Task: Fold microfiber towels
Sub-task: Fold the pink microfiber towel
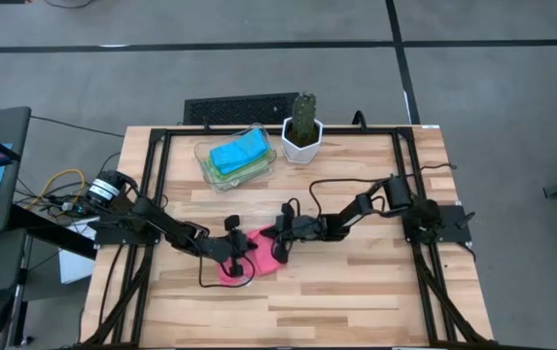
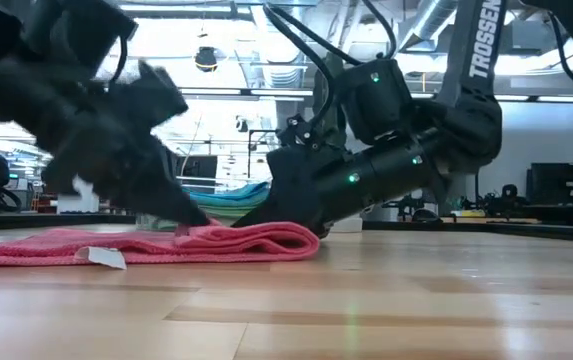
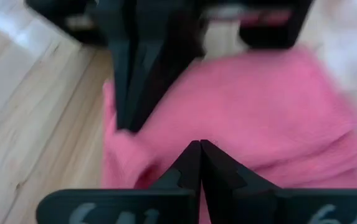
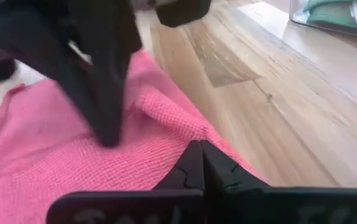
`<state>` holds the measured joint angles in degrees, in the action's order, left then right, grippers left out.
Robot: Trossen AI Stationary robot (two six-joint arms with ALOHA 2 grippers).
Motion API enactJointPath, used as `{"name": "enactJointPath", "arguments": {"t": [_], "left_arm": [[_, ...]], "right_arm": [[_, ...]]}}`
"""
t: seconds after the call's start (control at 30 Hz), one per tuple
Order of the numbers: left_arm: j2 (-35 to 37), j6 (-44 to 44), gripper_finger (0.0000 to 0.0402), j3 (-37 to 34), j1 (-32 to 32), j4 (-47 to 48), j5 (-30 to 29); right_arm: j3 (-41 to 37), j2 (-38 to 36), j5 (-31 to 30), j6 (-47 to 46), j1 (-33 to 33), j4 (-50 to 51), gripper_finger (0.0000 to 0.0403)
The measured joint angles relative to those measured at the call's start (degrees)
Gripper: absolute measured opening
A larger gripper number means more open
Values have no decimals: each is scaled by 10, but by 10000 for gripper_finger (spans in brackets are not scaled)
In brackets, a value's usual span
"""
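Note:
A hot pink microfiber towel lies folded on the wooden table, its rounded fold toward the right arm and a white label at its other end. My left gripper is shut with its tips on the towel's top. My right gripper is shut at a raised ridge of the cloth. In the high view the two grippers face each other over the towel, left and right. More towels, cyan blue and green, lie in a clear tray. My left gripper presses its shut fingertips down on the towel's upper layer, slanting down from the table's left. The towel lies flat under it. My right gripper is shut on a raised ridge of the pink cloth near the folded end, slanting down from the table's right. How many layers it has does not show. The rest of the towel lies on the table.
A white pot with a cactus stands at the far edge beside the clear tray. Bare wooden tabletop stretches toward the near edge and to the right. A black frame borders the table on both sides.

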<state>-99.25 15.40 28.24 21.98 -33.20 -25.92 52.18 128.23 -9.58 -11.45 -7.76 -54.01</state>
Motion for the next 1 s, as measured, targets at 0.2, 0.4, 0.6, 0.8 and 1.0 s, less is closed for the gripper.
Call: {"name": "enactJointPath", "arguments": {"t": [0.2, 0.4, 0.6, 0.8, 1.0], "left_arm": [[86, -5, 0, 2, 2, 57, 20], [97, -12, 0, -16, 3, 51, -100], [23, -1, 0, -21, 2, -5, -60], [-8, 47, 0, -19, 6, 35, -103], [-8, 54, 0, -15, 7, 48, -100]], "right_arm": [[3, 3, -7, -4, 0, 1, 16], [10, 3, -10, -5, 0, 8, 12], [10, 4, -10, -5, 0, 10, 17], [10, -1, -9, -6, -3, 12, 16], [27, -51, -5, 36, -42, 6, 14]]}}
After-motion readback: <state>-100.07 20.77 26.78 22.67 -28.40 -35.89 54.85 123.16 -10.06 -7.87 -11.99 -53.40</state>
